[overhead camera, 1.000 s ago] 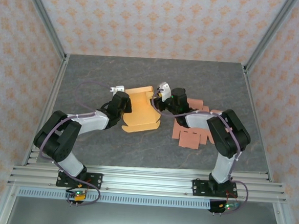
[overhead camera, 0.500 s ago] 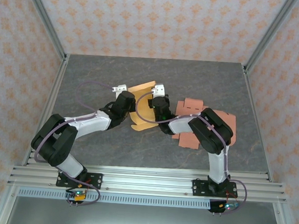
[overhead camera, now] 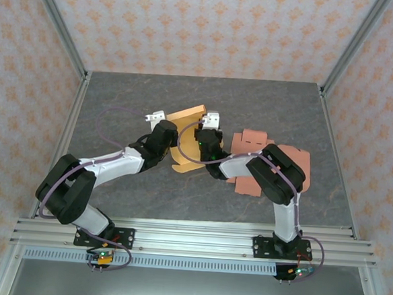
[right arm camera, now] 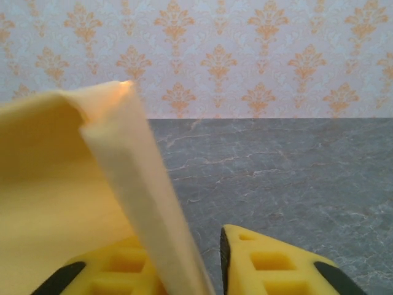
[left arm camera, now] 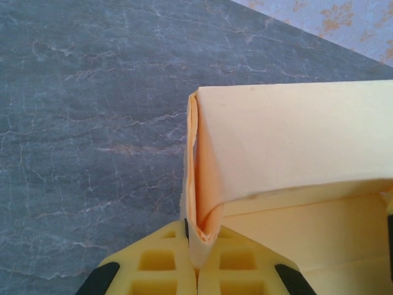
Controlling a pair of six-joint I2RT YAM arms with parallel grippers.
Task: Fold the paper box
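Note:
The orange paper box (overhead camera: 186, 117) stands partly folded at the table's middle, between my two grippers. My left gripper (overhead camera: 172, 140) holds its left side; in the left wrist view the yellow fingers (left arm camera: 161, 261) are shut on a doubled wall of the paper box (left arm camera: 295, 135), pinched at the left gripper (left arm camera: 198, 238). My right gripper (overhead camera: 195, 145) is at the box's right side. There a raised flap of the paper box (right arm camera: 55, 178) leans against the left finger, while the right finger (right arm camera: 270, 264) stands apart from it, so the right gripper (right arm camera: 191, 261) is open.
Flat salmon-pink box blanks (overhead camera: 259, 162) lie on the grey table (overhead camera: 119, 95) under the right arm. Patterned walls and metal frame posts (overhead camera: 60, 26) enclose the table at left, back and right.
The right gripper has turned, and the orange box has gone from lying spread out to being drawn up narrower between the grippers. The left gripper has kept its hold.

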